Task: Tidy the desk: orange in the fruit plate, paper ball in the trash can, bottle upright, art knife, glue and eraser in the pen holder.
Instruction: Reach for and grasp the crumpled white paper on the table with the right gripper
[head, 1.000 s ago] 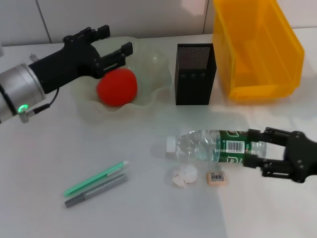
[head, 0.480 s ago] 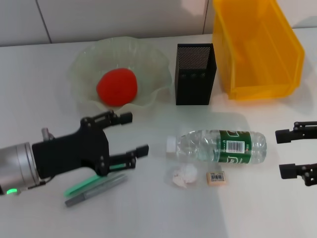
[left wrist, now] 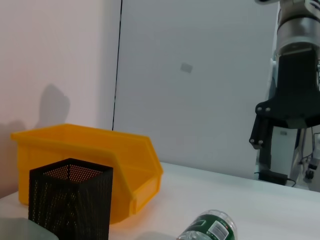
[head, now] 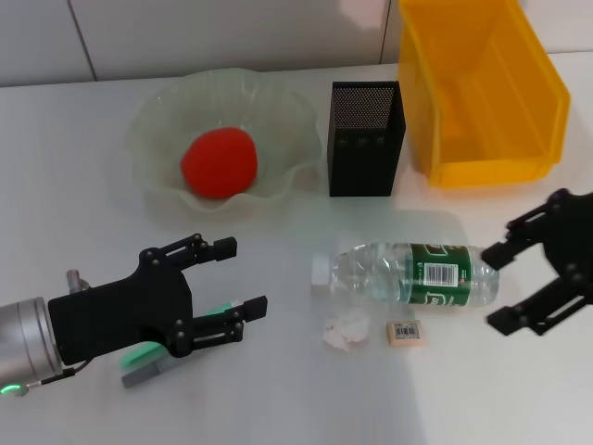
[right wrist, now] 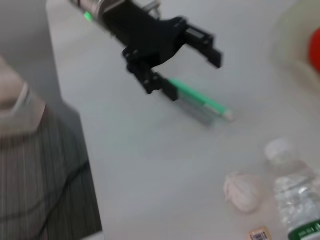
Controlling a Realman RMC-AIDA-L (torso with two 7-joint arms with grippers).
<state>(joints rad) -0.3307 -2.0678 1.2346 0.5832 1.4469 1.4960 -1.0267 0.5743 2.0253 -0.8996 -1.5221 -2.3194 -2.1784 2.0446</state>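
A white table (head: 278, 408) holds a cluttered set of things, with two black robot grippers low over it. The left gripper (head: 233, 278) hovers with its jaws spread wide and holding nothing. Directly beneath its lower jaw lie a green pen (head: 144, 353) and a grey pen (head: 148, 373), mostly hidden under the gripper's body. The right gripper (head: 505, 286) also has its jaws wide open and empty. The bottle (head: 408, 273) lies on its side between the two grippers, its base just in front of the right jaws' gap and apart from them, its white cap pointing towards the left gripper. Just beside the bottle, on the robot's side of it, sit a crumpled paper ball (head: 346, 330) and the tan eraser (head: 404, 331), the ball nearer the left jaws and the eraser nearer the right. Beyond the left jaws, well apart, the orange (head: 219, 163) rests inside the pale green fruit plate (head: 148, 130). The black mesh pen holder (head: 365, 139) stands upright beyond the bottle, and the yellow trash can (head: 482, 88) stands beyond the right jaws.
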